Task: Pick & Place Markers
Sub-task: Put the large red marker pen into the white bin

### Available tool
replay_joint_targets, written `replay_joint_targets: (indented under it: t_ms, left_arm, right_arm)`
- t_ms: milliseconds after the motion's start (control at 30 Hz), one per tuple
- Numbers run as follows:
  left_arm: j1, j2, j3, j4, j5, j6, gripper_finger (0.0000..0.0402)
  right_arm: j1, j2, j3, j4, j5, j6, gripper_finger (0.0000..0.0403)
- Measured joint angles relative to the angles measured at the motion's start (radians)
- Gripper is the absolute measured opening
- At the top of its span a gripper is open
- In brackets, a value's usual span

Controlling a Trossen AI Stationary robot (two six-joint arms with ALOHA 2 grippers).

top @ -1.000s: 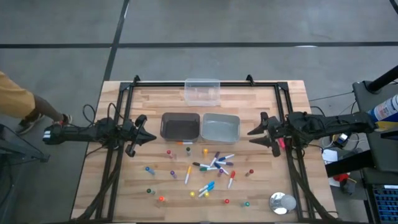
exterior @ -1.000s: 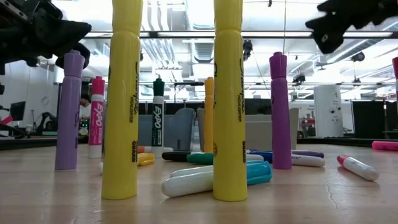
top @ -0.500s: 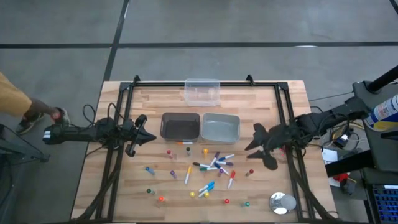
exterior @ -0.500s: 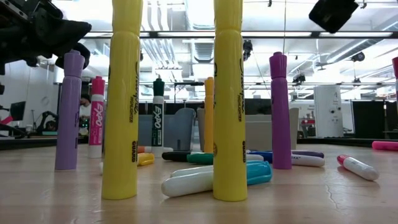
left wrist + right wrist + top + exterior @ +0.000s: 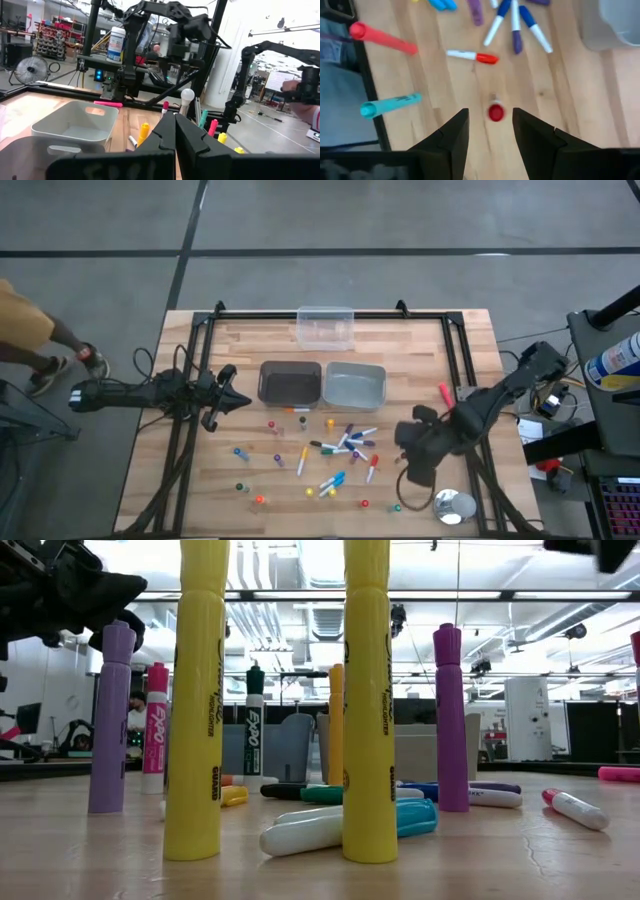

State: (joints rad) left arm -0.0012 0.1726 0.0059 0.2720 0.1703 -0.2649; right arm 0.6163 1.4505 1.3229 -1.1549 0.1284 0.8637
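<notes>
While open fingers [image 5: 490,131] hover, upright red marker [image 5: 495,112] below

Two yellow markers [image 5: 198,700] run past the low view's upper edge; my own arm hides the background behind it.

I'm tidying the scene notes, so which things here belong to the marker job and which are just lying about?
Job:
markers scattered on the wood
dark bin
grey bin
right hand, open over a standing red marker

Lying about:
silver tape roll
clear container
</notes>
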Motion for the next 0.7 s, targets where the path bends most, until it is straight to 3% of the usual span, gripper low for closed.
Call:
replay_joint_targets:
  t_ms: [267,700]
  left_arm:
    - [0.0,0.0,0.0,-0.003,0.0,-0.001,0.0]
    - [0.0,0.0,0.0,-0.011,0.0,-0.001,0.0]
  right_arm:
    - [0.046,0.12,0.06,-0.036,0.003,0.003,0.0148]
    - [0.047,0.135,0.053,-0.097,0.037,0.027,0.0146]
